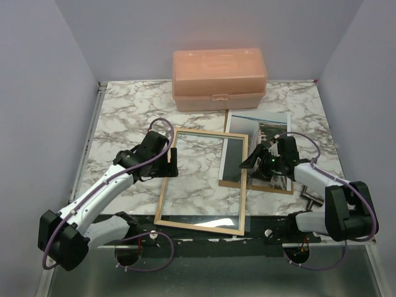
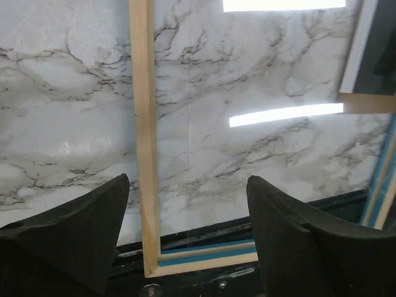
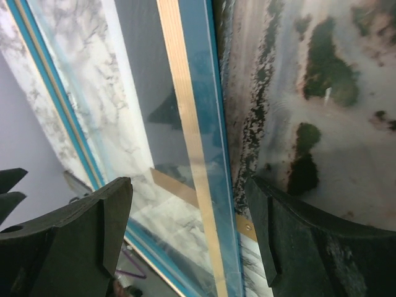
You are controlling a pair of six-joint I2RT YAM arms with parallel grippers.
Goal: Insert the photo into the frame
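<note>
The frame (image 1: 162,192) lies flat mid-table, light wood side up, marble showing through its clear pane. Its right rim overlaps the photo (image 1: 266,133), which lies face up on a brown backing board (image 1: 232,182). My left gripper (image 1: 172,164) is open at the frame's left rim. In the left wrist view that rim (image 2: 143,124) runs between the spread fingers of the gripper (image 2: 189,204), touching neither. My right gripper (image 1: 250,162) is open over the right rim. The right wrist view shows the rim (image 3: 185,124) between the fingers of that gripper (image 3: 189,204), with the photo (image 3: 309,93) beside it.
A closed pink plastic box (image 1: 219,79) stands at the back of the marble table. A small metal part (image 1: 311,197) lies by the right arm. The frame's near rim sits at the table's front edge, over the black base rail (image 1: 204,238).
</note>
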